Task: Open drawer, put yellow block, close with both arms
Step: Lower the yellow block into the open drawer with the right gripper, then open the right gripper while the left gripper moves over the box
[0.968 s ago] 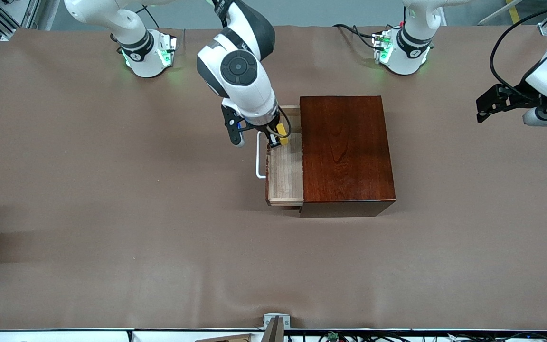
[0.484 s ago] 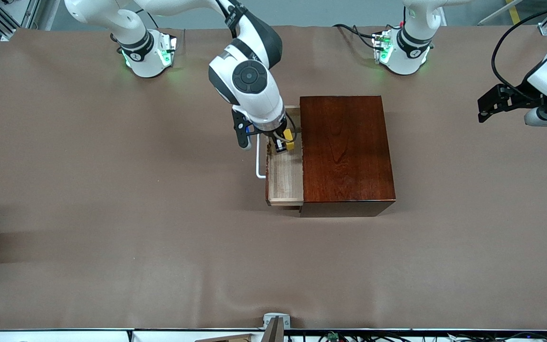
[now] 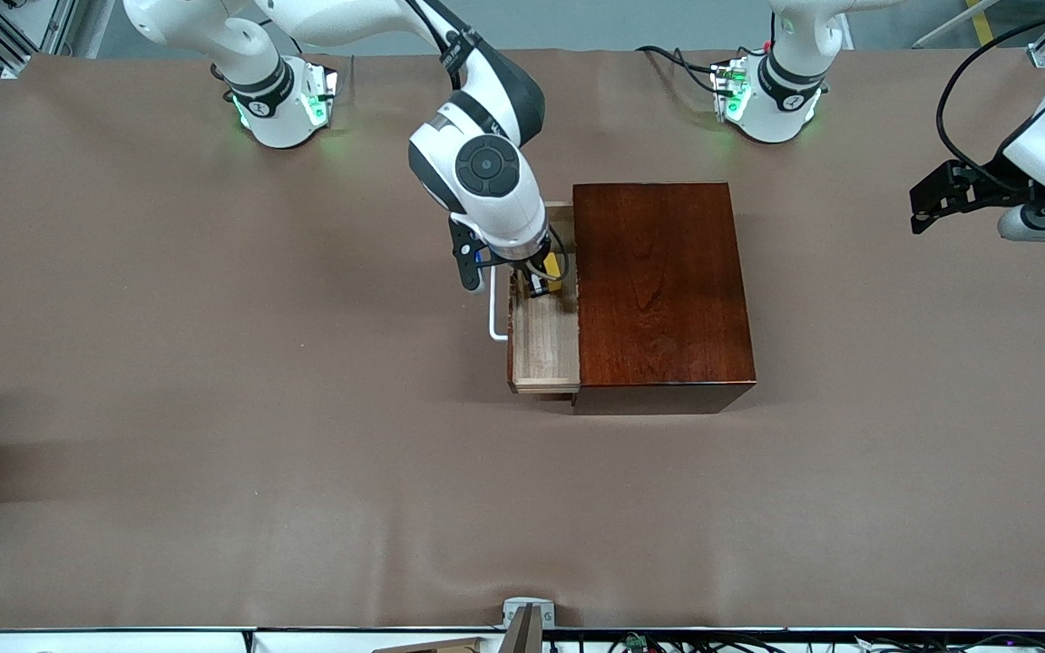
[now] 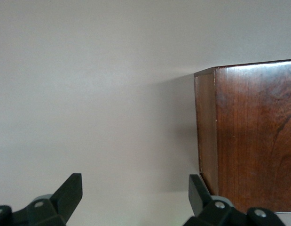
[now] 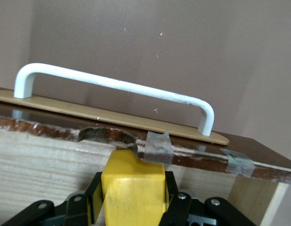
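Note:
The drawer stands pulled out of the dark mahogany box, its white handle toward the right arm's end of the table. My right gripper is down in the pale tray, at the part farther from the front camera, shut on the yellow block. In the right wrist view the yellow block sits between the black fingers of the right gripper, close to the inside of the drawer front, with the handle above it. My left gripper waits open above the table's edge at the left arm's end.
The brown cloth covers the whole table. In the left wrist view the box shows one corner, with the open left gripper over bare cloth beside it. The arm bases glow green at the robots' edge.
My right gripper has moved toward the box and come down into the drawer with the yellow block. The left arm has hardly moved.

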